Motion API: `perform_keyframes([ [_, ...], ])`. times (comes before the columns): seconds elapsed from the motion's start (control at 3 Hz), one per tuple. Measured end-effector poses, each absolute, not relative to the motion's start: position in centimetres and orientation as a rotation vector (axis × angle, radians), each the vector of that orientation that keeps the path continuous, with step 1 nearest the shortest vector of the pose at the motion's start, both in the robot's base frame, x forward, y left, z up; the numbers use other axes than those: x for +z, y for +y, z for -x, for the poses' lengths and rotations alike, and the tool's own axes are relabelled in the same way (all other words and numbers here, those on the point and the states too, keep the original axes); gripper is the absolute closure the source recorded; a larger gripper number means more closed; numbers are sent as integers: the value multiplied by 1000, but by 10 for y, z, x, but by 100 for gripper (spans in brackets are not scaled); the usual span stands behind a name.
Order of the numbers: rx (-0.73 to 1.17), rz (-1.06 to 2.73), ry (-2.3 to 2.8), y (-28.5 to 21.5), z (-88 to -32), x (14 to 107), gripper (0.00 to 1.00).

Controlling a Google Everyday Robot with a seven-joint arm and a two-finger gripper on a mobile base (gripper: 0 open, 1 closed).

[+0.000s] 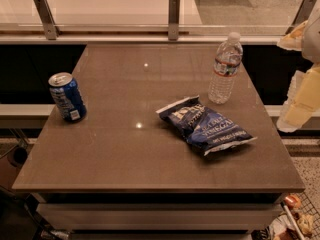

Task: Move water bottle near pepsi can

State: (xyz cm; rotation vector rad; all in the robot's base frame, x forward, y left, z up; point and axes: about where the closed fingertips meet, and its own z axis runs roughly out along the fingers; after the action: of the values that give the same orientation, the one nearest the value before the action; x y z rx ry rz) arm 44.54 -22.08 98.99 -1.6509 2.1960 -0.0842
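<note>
The water bottle (pixel 225 70) stands upright on the table (pixel 125 154), well apart from the pepsi can (pixel 66 97); the gripper (pixel 299 104) hangs at the right edge, open or closed I cannot tell

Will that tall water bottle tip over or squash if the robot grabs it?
Probably tippy: the water bottle stands upright, tall on a narrow base. Its ribbed clear plastic may flex under a squeeze. The gripper hangs beyond the right edge of the table, clear of the bottle.

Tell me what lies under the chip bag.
Only the brown table shows around the chip bag; whatever the bag covers is hidden. The gripper hangs off the table's right edge.
</note>
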Motion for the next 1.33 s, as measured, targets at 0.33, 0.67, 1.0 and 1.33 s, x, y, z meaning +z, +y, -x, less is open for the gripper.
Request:
perform_keyframes([
  [0.33,9,1533,2159,-237,-462,991,0],
  [0.67,135,1396,2084,-249,-484,988,0],
  [1.0,238,1241,1996,-252,-506,985,0],
  [1.33,290,1116,1906,-246,-526,983,0],
])
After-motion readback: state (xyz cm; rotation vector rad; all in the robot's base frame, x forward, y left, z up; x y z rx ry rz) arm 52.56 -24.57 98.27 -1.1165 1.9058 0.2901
